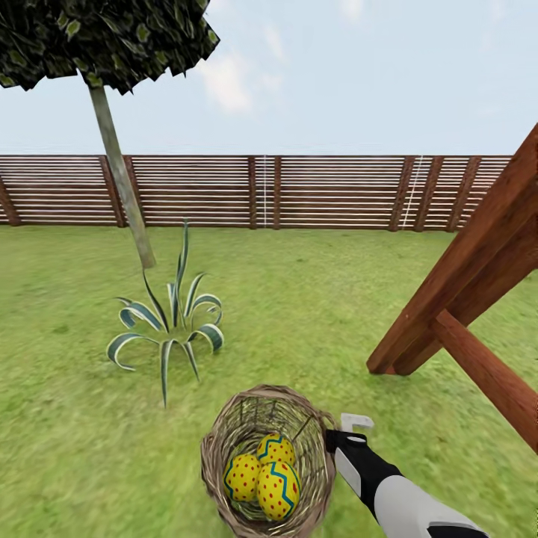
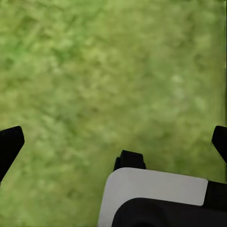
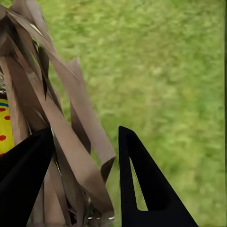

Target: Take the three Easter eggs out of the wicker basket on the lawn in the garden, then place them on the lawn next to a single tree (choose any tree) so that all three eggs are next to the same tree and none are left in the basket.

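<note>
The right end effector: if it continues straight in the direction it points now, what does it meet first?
Probably the wicker basket: its woven wall sits between the fingers of the right end effector, one finger outside over the lawn. Depth is unclear; an egg shows behind the weave.

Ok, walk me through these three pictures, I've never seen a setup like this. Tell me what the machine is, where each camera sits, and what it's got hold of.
This is a simulated two-armed wheeled robot in a fenced garden. The large picture comes from its head camera, looking down over the lawn. There you see a wicker basket holding three Easter eggs, a striped spiky plant, a tree, a wooden fence and part of a wooden frame.

The other two pictures come from cameras on the wrists, looking along each claw's two fingers. The left claw is open above bare grass, holding nothing. The right claw has the basket's woven wall between its fingers, one finger inside near an egg, one outside. Whether it has clamped shut is unclear.
</note>
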